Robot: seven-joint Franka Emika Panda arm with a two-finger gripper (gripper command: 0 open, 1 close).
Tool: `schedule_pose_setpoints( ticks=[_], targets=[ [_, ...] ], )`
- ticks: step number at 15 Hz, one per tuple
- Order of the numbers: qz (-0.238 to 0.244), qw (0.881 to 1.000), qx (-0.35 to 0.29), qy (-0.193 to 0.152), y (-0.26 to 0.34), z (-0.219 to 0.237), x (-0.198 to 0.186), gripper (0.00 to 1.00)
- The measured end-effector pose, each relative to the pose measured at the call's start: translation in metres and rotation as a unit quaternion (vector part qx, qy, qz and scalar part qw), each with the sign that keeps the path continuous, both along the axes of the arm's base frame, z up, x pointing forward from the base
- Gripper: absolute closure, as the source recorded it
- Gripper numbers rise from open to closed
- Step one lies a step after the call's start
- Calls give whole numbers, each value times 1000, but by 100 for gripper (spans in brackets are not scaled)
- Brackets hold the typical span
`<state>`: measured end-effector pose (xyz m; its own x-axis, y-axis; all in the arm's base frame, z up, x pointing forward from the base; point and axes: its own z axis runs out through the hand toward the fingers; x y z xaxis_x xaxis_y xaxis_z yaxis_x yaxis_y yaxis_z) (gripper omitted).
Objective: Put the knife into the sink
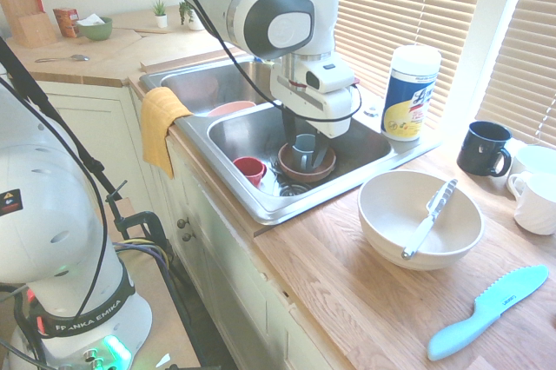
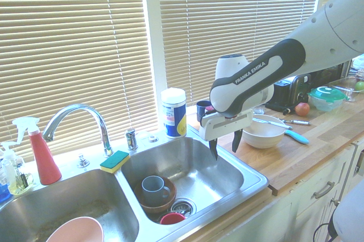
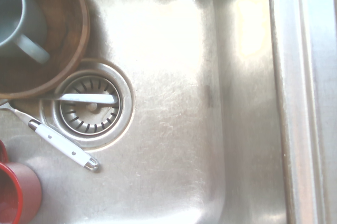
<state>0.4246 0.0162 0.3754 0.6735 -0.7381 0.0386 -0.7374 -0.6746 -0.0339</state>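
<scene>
Knife (image 3: 87, 98) lies in your steel sink (image 1: 276, 212), across the drain strainer (image 3: 84, 126). You have the jaws (image 2: 224, 154) wide open above that basin, gripping nothing. Arm (image 2: 264, 71) reads "FRANKA EMIKA". Wooden tabletop (image 1: 313, 274); slatted blinds (image 2: 233, 20). You count two basins, one blue serrated knife (image 1: 486, 313).

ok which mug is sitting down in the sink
The grey-blue mug, standing inside the brown bowl in the basin; the dark navy mug and the white one are on the counter.

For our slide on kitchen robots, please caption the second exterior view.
Gripper open above the sink, blue-grey mug in a brown bowl below.
</scene>
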Motion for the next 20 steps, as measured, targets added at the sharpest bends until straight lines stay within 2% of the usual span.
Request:
schedule_pose_setpoints(
  ticks=[4, 10, 13, 15, 20],
  targets=[
    [17, 1000, 0, 6, -2, 3, 0, 0],
    [126, 992, -16, 9, -74, 74, -5, 0],
    [180, 983, -24, 10, -126, 87, -9, 0],
    [180, 984, -17, 13, -163, 83, -10, 0],
    [132, 991, -17, 16, -239, 57, 6, 0]
  ],
)
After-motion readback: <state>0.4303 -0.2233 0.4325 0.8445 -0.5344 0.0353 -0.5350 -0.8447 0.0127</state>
